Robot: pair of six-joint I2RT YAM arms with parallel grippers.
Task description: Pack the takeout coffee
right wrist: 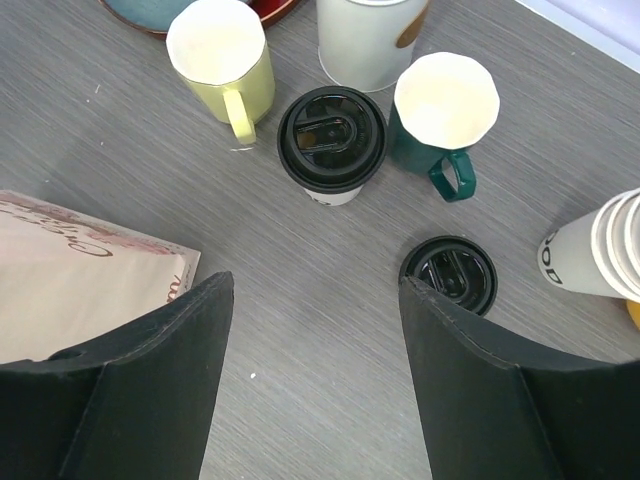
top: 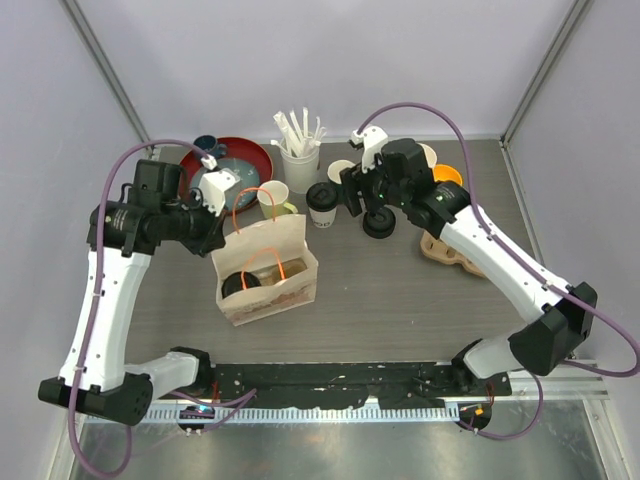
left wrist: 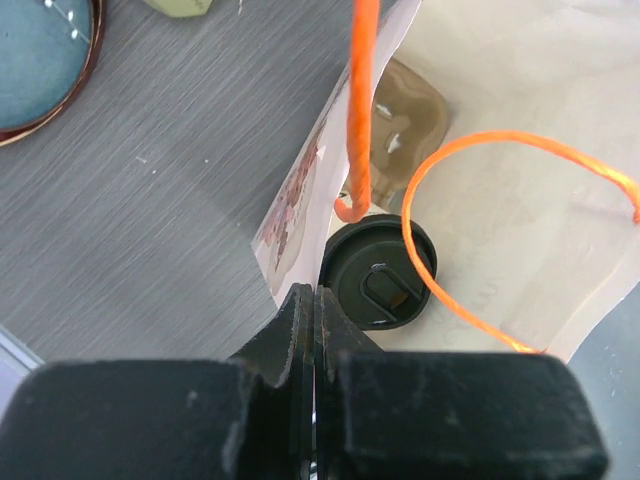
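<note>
**A:** What is found on the left side?

**B:** The left gripper (left wrist: 313, 295) is closed flat, with no gap left between its fingers. The far wall of the tan paper bag with orange cord handles (top: 285, 235) seems to be pinched there, though the paper between the pads cannot be made out for certain. The bag is held open at the mouth. One cream-white paper cup with a round black lid (left wrist: 378, 272) is already seated upright inside it.

**A:** And the other coffee?

**B:** The second black-lidded cream paper cup (right wrist: 331, 140) stands upright on the grey wood-grain table (top: 400, 300), to the right of the bag. A pale yellow ceramic mug (right wrist: 220, 70) and a dark green ceramic mug (right wrist: 445, 110) are set just beside it, one on each side.

**A:** Which arm is better placed?

**B:** The right one. The right gripper (right wrist: 315, 283) is spread wide and nothing is held in it. The cup is placed straight ahead of the fingertips, roughly in line with the gap, its long axis vertical. A short forward reach would likely be called for, with the mugs to be avoided.
</note>
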